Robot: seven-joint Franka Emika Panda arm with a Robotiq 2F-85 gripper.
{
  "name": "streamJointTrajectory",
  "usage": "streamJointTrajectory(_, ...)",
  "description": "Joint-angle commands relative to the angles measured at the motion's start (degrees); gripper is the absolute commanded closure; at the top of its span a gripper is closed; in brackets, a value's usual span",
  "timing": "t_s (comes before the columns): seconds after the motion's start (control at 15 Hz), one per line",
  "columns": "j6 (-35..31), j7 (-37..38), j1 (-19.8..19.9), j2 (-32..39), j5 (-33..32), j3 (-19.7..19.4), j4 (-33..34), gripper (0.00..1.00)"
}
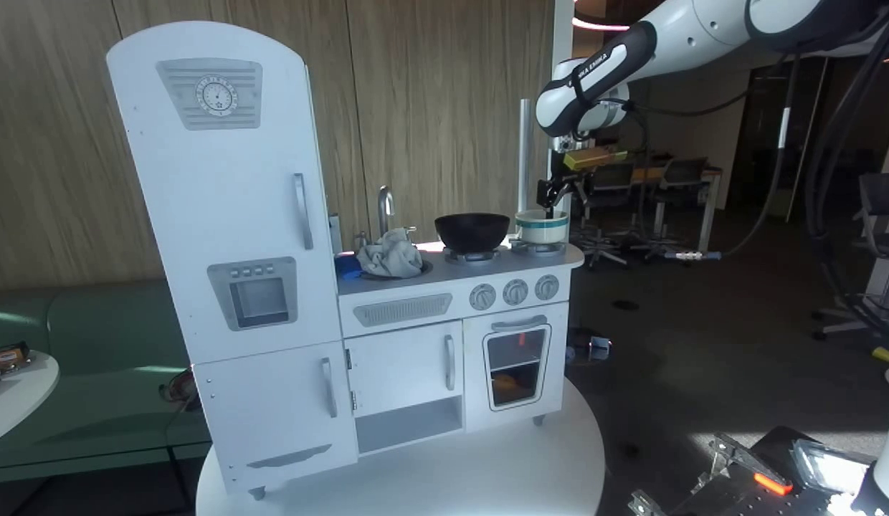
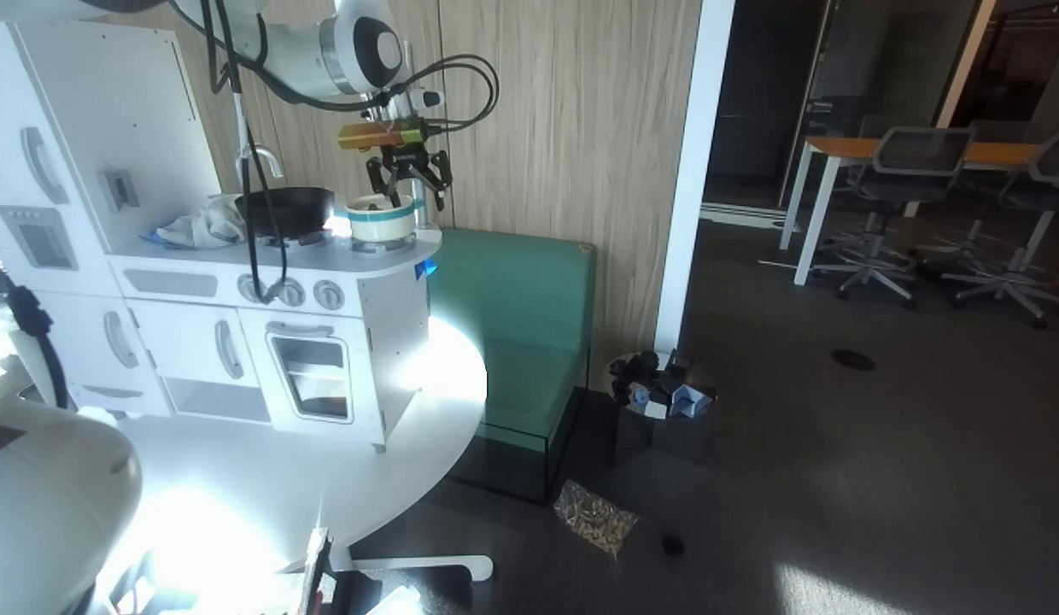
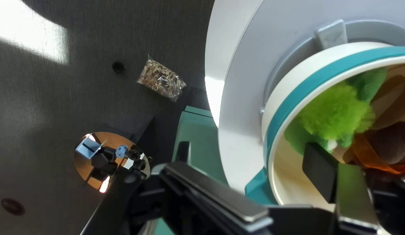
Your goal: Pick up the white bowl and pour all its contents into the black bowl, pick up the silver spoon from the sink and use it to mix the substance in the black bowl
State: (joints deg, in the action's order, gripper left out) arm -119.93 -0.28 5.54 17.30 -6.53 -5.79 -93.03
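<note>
"So where's the white bowl [image 1: 542, 229]?"

"Right of centre in an exterior view, upright on the end burner [image 1: 539, 250], near the black bowl [image 1: 473, 232] but apart from it."

"And the gripper [image 2: 418, 203]?"

"Wide, with nothing held. Toward the lower right of the wrist view one finger [image 3: 320, 173] reaches inside the bowl, the second [image 3: 218, 192] stands outside, and the rim [image 3: 271, 160] and a teal handle [image 3: 261, 186] lie between them. Whether either finger touches the wall, I can't tell."

"How will it handle?"

"Light and stiff, I'd guess, with a smooth side that could slip in a pinch. Take hold right at the handle, where there's more to bite on; on bare curved rim it might swing round when tipped."

"What's in it?"

"At the right of that view, a fuzzy green ball [image 3: 336, 112] and brown and orange pieces [image 3: 388, 145]. They look like toy food, probably little weight, though bulky bits could catch at the rim in the pour."

"And the spoon?"

"Can't see it. Left of the black bowl, a pale cloth [image 1: 391, 252] hides most of the sink [image 1: 428, 267], so that part may need some digging."
</note>
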Motion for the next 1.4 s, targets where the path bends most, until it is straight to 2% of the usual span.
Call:
streamJointTrajectory(0.0,0.6,-0.6,-0.1,1.1,-0.1,0.3,2.6,0.42)
streamJointTrajectory(0.07,0.7,-0.4,-0.2,0.7,-0.2,0.3,2.5,0.51)
streamJointTrajectory(0.2,0.7,-0.2,-0.1,0.1,0.5,0.4,2.4,0.64)
streamJointTrajectory(0.47,1.5,-0.2,0.1,0.1,2.1,0.6,2.5,0.95)
streamJointTrajectory(0.6,2.2,-0.2,0.2,0.3,3.0,0.6,2.6,1.0)
streamJointTrajectory(0.8,2.8,-0.1,-0.2,-0.8,3.3,0.7,2.5,0.98)
streamJointTrajectory(1.33,11.1,1.8,-3.0,-6.8,-2.1,1.0,3.1,0.97)
